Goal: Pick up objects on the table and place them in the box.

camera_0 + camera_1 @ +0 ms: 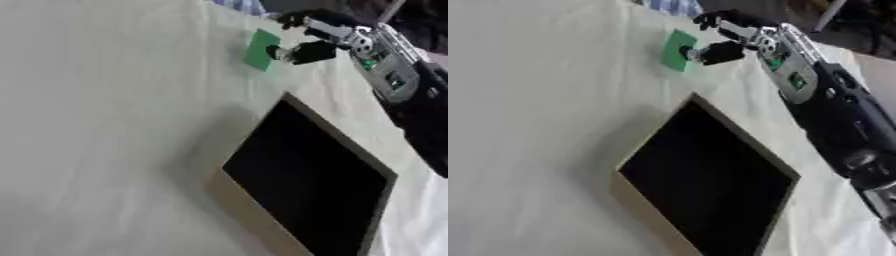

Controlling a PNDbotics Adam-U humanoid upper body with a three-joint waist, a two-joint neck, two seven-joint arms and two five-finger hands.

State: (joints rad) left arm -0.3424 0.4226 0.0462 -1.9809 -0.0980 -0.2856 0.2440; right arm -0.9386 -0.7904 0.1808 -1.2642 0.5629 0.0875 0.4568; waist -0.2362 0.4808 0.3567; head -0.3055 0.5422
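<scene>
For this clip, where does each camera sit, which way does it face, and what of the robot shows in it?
Left eye view: in the head, looking down at the tilted table, the box and a green object; the right hand and forearm show.
Right eye view: beside it, same downward aim; more of the right arm shows.
Shared: box, green object, right hand at the object, cloth-covered table. No left hand in either.
</scene>
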